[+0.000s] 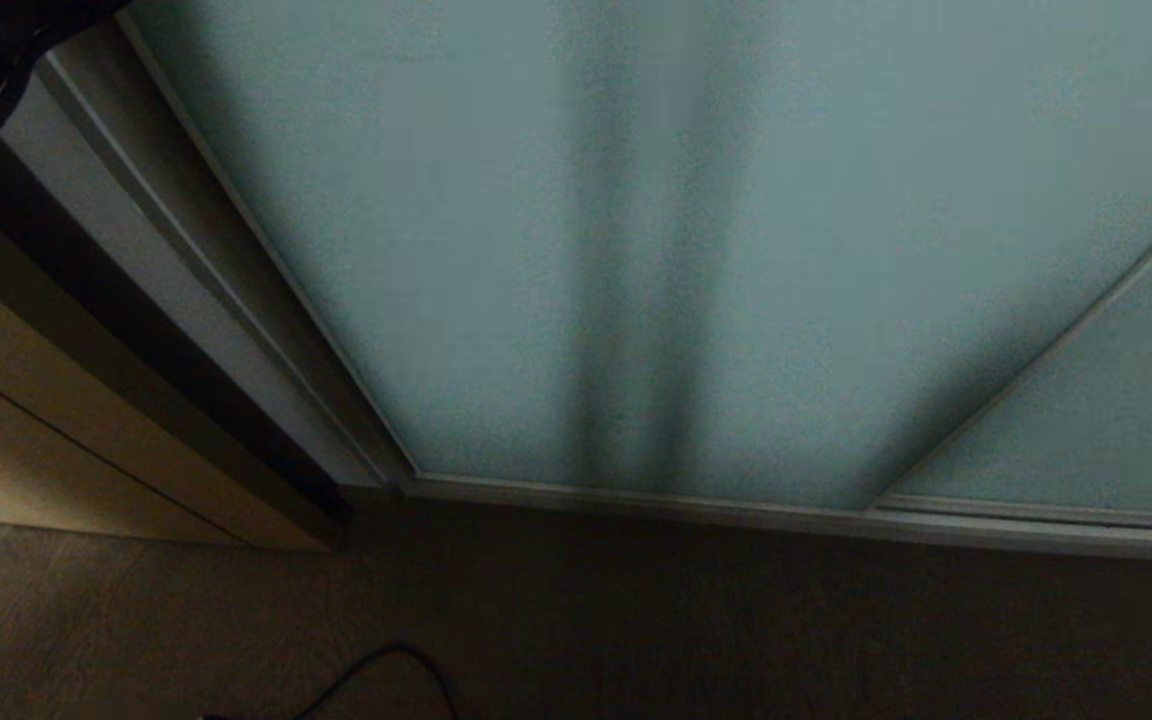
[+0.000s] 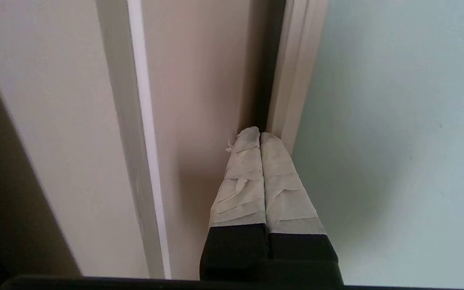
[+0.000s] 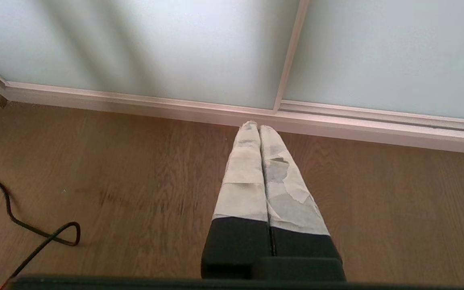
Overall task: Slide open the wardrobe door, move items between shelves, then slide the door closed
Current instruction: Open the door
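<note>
The sliding wardrobe door (image 1: pixel 636 250) is a tall pale teal frosted panel and fills most of the head view. It stands against the wardrobe's left side. My left gripper (image 2: pixel 260 135) is shut with nothing held. Its taped tips sit at the dark slit between the door's off-white frame (image 2: pixel 292 80) and the beige side wall (image 2: pixel 199 100). My right gripper (image 3: pixel 259 128) hangs shut and empty over the wooden floor, just in front of the bottom track (image 3: pixel 336 125). The items and the shelves are hidden behind the door.
A second frosted panel (image 1: pixel 1096 420) overlaps the door on the right. A light wooden cabinet (image 1: pixel 36 420) stands left of the wardrobe. A dark cable (image 3: pixel 34 233) lies looped on the floor (image 1: pixel 736 630) to the left.
</note>
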`<state>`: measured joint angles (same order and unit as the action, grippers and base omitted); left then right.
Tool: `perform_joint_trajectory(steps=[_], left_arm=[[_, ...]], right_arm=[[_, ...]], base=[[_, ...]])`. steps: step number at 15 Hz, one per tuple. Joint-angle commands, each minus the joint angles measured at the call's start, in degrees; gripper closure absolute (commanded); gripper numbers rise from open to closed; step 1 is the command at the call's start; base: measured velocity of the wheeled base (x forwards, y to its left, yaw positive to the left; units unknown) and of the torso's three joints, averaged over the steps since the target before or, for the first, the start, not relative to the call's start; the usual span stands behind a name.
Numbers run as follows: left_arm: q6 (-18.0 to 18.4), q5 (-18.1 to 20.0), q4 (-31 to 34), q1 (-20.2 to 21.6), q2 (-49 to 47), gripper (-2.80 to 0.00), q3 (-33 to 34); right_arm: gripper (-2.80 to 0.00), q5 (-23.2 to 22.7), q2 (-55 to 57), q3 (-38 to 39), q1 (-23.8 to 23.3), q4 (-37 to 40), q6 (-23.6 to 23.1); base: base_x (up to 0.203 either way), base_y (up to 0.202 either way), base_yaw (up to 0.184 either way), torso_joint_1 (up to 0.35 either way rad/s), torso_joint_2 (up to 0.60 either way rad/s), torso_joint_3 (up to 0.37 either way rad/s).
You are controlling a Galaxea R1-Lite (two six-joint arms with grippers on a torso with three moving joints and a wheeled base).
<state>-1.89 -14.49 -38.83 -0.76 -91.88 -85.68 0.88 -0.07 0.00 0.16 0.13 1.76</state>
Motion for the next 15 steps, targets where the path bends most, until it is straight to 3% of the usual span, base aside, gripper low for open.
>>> perform_joint_trajectory(steps=[1,5,12,15], left_arm=[[0.0,0.0,-0.2,-0.2,-0.8,0.0,-0.7],[-0.1,0.0,-0.2,-0.4,-2.0,0.0,-1.6],[-0.4,-0.6,-0.3,-6.7,-1.1,0.0,-1.1],[-0.5,-0.9,-0.4,-7.1,1.3,0.0,-0.9]], right_arm=[[0.0,0.0,-0.1,0.0,0.0,0.0,0.0],[0.0,0.0,-0.1,0.1,0.0,0.0,0.0],[0.0,0.0,-0.1,0.1,0.0,0.0,0.0],[0.0,0.0,-0.1,0.1,0.0,0.0,0.0]], base=[[0.0,0.0,0.0,0.0,0.0,0.0],[0.0,0.0,0.0,0.0,0.0,0.0],[0.0,0.0,0.0,0.0,0.0,0.0],[0.0,0.0,0.0,0.0,0.0,0.0]])
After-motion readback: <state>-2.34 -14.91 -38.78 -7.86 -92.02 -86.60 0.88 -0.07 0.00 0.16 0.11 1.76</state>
